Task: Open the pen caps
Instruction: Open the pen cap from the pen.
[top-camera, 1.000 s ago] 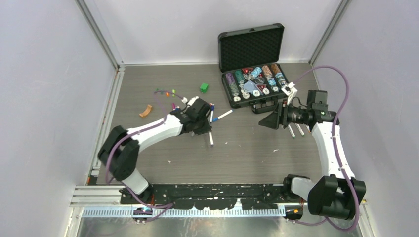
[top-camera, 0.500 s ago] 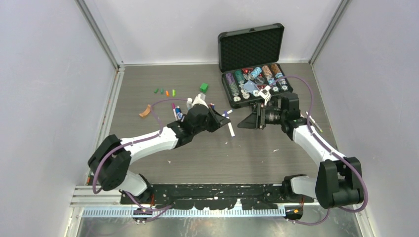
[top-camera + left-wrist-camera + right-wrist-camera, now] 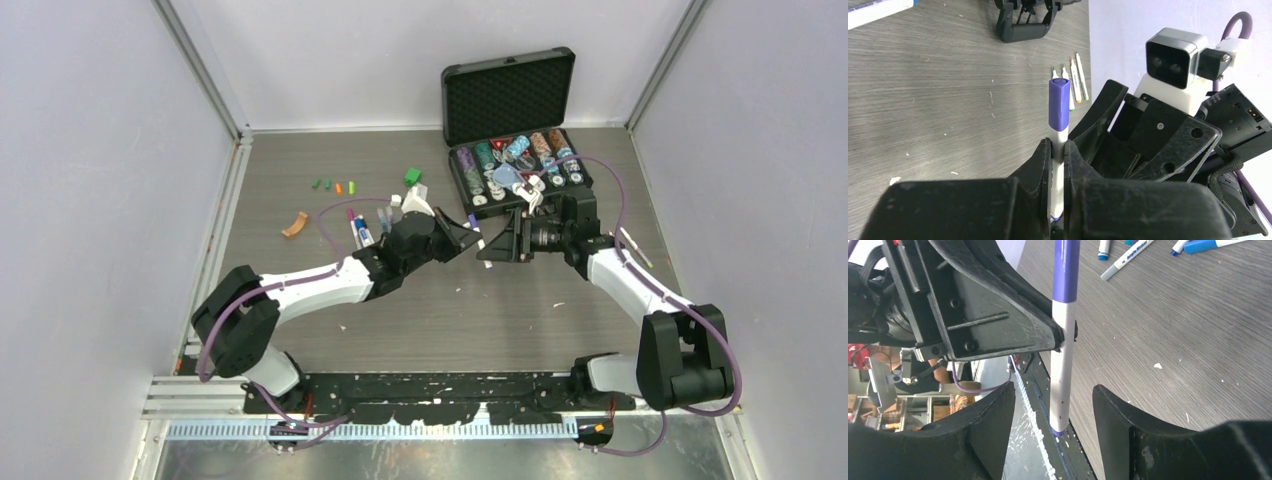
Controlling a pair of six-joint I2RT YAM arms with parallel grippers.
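The left jaws are clenched on a pen and the right jaws stand released, tip to tip with them over the middle of the counter. Seen from above, the pen hangs between the two arms, just in front of an open black case full of chips. Loose pen caps lie in a short row at the far left of the counter, with a green cube near them and an orange curved piece closer to the left wall. A few more pens lie beside the left arm.

From the left wrist, the jaws pinch the pen by its white barrel. Its purple cap is on and stands clear above the fingertips. The right arm's black jaws gape just behind it. Further off, thin pens lie side by side on the counter.

From the right wrist, the pen stands upright, gripped high on the barrel by the tip of the left jaws, the purple cap above the grip. The right jaws are spread on either side of the pen's lower end and neither finger touches it.
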